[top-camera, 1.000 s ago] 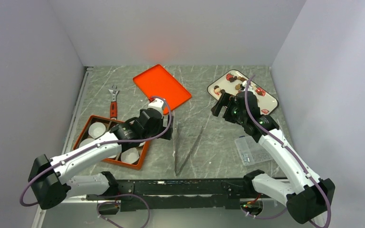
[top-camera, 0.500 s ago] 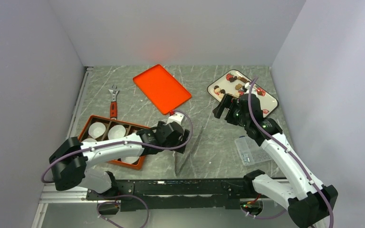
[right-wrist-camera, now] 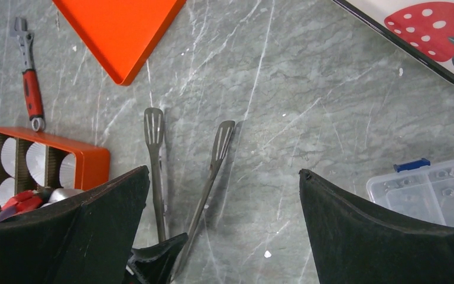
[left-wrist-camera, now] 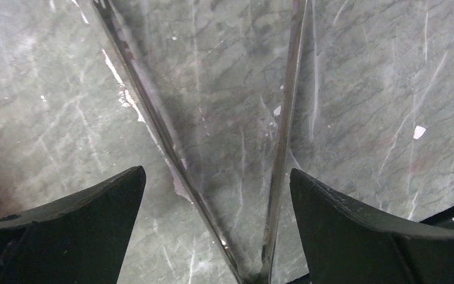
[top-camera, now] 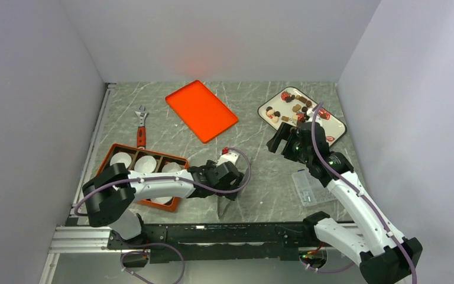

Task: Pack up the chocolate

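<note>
We see the left pincer [left-wrist-camera: 216,177] wide open astride the tongs [left-wrist-camera: 284,148] on the worktop [top-camera: 254,171]; the right pincer [right-wrist-camera: 223,173], equally wide, hovers near the chocolate [top-camera: 296,108].

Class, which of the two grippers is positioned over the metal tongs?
The left gripper: open, it sits over the tongs near their hinge. The right gripper is well away from them.

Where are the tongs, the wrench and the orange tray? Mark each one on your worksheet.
tongs [right-wrist-camera: 153,127], right wrist view, on the slotted head nearer the wrench.
wrench [right-wrist-camera: 31,94], right wrist view, on its red handle.
orange tray [top-camera: 201,110], top external view, on the middle of its flat face.
</note>
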You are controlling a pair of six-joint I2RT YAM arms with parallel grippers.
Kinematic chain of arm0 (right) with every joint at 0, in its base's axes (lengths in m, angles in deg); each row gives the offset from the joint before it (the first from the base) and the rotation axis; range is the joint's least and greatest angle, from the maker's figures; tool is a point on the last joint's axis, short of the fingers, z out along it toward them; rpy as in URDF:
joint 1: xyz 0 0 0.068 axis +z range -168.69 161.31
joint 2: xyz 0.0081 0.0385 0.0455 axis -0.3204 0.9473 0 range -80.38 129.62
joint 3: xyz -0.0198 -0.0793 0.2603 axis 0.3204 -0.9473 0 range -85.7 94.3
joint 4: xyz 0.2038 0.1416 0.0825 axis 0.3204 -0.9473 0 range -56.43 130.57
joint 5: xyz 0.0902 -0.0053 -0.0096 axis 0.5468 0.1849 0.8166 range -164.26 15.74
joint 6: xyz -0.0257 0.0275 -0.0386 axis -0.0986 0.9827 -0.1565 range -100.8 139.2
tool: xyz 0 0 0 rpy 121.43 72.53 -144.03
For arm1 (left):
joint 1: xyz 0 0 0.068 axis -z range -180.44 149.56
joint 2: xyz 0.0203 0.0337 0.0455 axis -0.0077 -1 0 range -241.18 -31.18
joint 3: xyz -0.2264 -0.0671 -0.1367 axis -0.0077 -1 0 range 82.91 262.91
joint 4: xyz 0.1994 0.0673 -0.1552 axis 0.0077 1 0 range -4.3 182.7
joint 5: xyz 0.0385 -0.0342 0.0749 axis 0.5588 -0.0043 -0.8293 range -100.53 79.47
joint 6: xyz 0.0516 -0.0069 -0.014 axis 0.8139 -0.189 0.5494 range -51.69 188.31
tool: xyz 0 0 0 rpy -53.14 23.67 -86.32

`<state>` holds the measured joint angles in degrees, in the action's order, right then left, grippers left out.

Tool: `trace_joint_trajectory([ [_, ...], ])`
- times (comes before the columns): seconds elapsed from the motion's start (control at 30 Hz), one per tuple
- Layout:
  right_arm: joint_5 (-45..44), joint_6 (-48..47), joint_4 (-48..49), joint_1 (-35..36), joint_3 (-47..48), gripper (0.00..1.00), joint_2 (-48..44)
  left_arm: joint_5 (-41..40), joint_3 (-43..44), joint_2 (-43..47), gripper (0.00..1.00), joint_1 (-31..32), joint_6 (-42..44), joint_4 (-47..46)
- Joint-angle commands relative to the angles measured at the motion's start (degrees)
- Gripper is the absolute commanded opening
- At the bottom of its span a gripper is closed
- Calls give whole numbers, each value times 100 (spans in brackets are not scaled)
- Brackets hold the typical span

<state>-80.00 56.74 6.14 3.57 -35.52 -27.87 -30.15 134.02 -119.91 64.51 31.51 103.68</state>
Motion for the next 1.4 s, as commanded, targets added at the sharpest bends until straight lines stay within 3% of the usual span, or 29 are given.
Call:
trace_joint_trajectory([
  [0.0, -125, 69, -69, -2, 6, 100, -204, 210, -75, -126, 99, 68, -161, -495],
  [0.33, -138, 122, -73, 6, -147, 100, -285, 48, -22, -663, 99, 79, 2, -615],
  [0.53, -244, 75, -87, 4, -133, 100, -235, -173, 238, -1067, 79, 75, 603, -894],
  [0.73, -356, 13, -94, -3, -49, 100, -101, 143, 660, -1377, 69, -351, 1365, -1330],
  [1.03, -376, 41, -2, -4, 79, 100, 164, 686, 1520, -1973, 75, -1061, 1759, -1439],
  [1.23, -354, 34, -9, -7, 115, 100, 259, 746, 1409, -1958, 91, -1122, 1754, -1497],
  [1.37, -315, 41, 20, -3, 77, 100, 249, 693, 1036, -1784, 94, -1094, 1556, -1646],
])
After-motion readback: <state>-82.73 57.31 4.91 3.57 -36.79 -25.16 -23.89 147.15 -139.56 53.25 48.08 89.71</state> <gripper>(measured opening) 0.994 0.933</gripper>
